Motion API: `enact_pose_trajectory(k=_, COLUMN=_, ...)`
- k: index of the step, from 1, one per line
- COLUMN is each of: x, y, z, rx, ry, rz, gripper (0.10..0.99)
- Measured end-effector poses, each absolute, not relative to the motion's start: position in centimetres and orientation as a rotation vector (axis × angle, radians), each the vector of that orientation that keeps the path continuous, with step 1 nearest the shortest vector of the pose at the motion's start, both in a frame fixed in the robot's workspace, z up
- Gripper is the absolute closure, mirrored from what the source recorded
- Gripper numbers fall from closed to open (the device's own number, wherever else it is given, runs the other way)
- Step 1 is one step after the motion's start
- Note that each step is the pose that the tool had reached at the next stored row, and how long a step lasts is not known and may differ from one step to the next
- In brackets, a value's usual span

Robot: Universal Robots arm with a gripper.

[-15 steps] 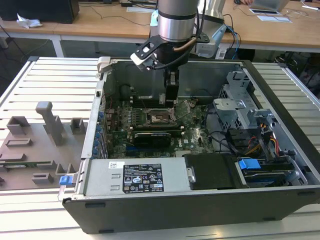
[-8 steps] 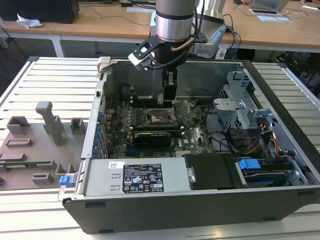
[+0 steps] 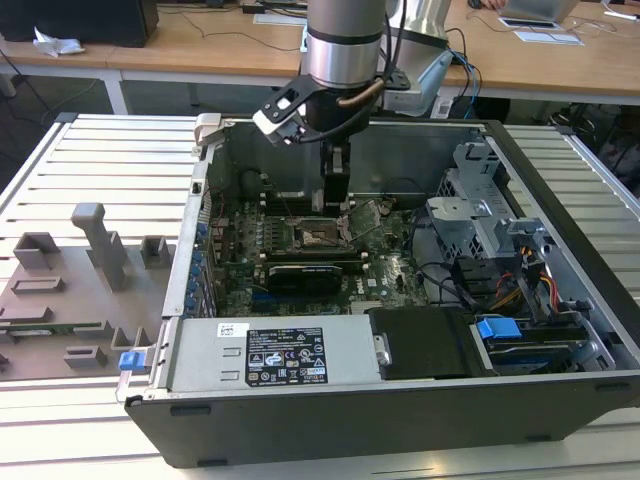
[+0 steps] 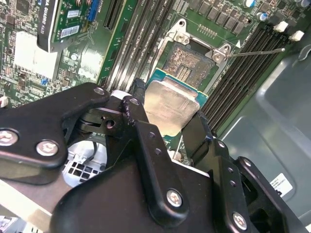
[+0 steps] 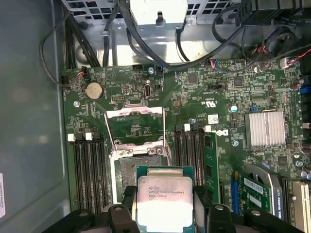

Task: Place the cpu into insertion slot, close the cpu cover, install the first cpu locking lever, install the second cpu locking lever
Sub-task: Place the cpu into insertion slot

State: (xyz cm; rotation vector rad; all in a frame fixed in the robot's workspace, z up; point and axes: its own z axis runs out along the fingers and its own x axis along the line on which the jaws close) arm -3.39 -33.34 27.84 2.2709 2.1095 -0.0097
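gripper clamped on cpu, fingers on two opposite edges. held metal top up, hanging over edge of insertion slot, not seated. cpu cover swung open beyond it. one locking lever unlatched, lying over memory slots

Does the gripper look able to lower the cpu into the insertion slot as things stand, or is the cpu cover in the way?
Probably yes: the gripper holds the cpu right by the uncovered insertion slot, and the cpu cover stands swung open, clear of it.
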Motion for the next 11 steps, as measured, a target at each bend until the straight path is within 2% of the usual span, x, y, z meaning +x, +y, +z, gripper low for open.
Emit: enact_pose_trajectory(k=11, x=-3.39, y=-33.32, z=26.86, rx=2.271, ry=2.109, rz=-0.01, gripper=0.541)
